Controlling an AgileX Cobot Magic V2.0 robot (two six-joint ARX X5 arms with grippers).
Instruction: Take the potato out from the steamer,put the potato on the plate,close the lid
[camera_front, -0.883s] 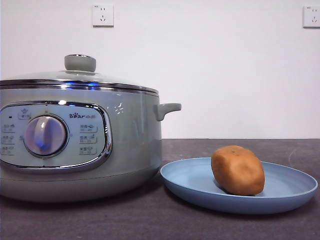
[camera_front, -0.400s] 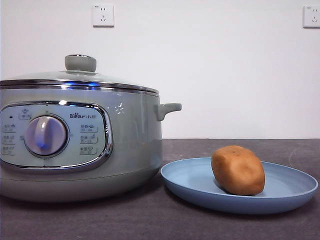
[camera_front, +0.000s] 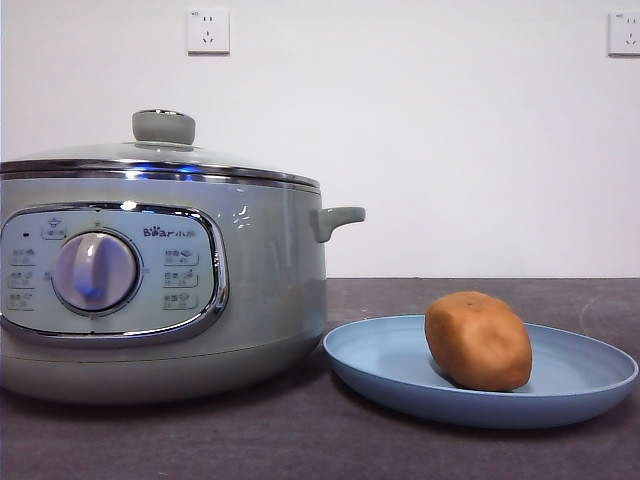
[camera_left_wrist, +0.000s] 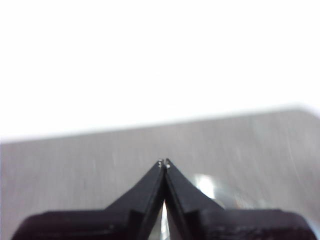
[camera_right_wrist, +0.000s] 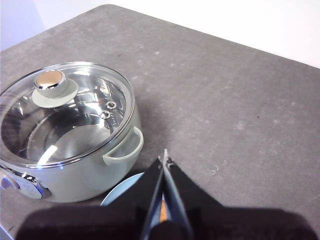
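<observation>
The orange-brown potato (camera_front: 478, 340) lies on the light blue plate (camera_front: 590, 385) at the right of the front view. The grey-green steamer (camera_front: 270, 280) stands at the left with its glass lid (camera_front: 160, 152) seated on its rim. In the right wrist view the steamer (camera_right_wrist: 87, 172) and the closed lid (camera_right_wrist: 65, 107) show from above, with an edge of the plate (camera_right_wrist: 120, 192) beside them. My right gripper (camera_right_wrist: 164, 159) is shut and empty, high above the plate. My left gripper (camera_left_wrist: 164, 162) is shut and empty, up high. Neither gripper shows in the front view.
The dark grey table (camera_front: 300, 440) runs to a white wall with two sockets (camera_front: 207, 30). The steamer's side handle (camera_front: 338, 218) sticks out toward the plate.
The whole front view has shifted a few pixels to the right. The steamer, lid, plate and potato keep their places relative to each other.
</observation>
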